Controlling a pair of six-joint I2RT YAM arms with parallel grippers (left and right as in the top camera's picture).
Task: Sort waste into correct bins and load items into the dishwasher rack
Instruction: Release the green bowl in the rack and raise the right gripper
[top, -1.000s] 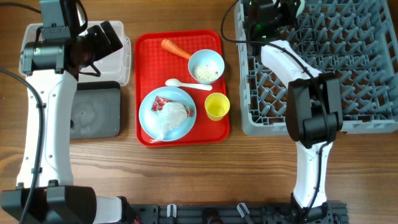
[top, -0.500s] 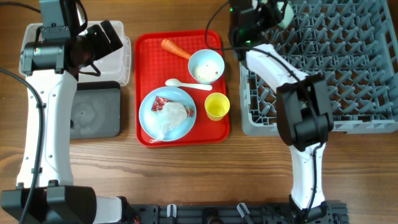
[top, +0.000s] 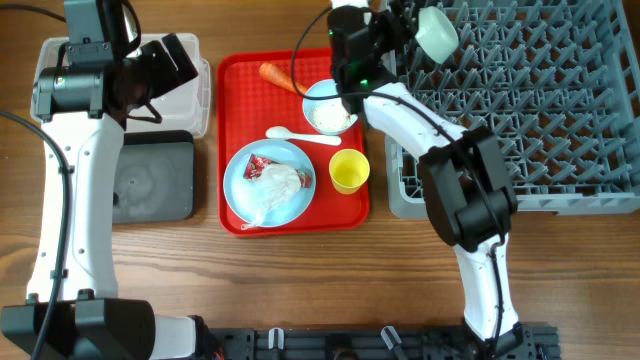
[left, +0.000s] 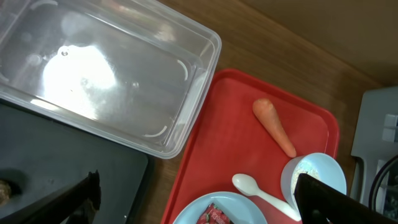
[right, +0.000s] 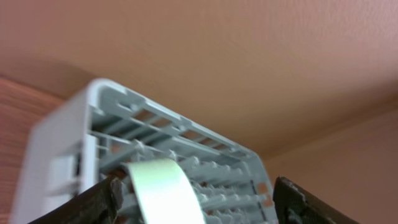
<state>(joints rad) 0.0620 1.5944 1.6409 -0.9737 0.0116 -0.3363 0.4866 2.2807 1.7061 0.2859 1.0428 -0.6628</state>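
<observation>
A pale green bowl stands on edge among the pegs at the back left corner of the grey dishwasher rack. My right gripper is just left of it, open. In the right wrist view the bowl shows between the spread fingers, nearer the left one, with the rack behind. My left gripper hangs open over the clear tub. On the red tray lie the carrot, a bowl of rice, the yellow cup and the plate with wrapper and tissue.
The red tray sits between the bins and the rack. A white spoon lies on it. The black tray is in front of the clear tub. In the left wrist view I see the tub, carrot and spoon.
My right gripper has gone from shut to open and its arm has swung left toward the rack's corner. The pale bowl now shows more fully in the rack. The left arm is unchanged.
</observation>
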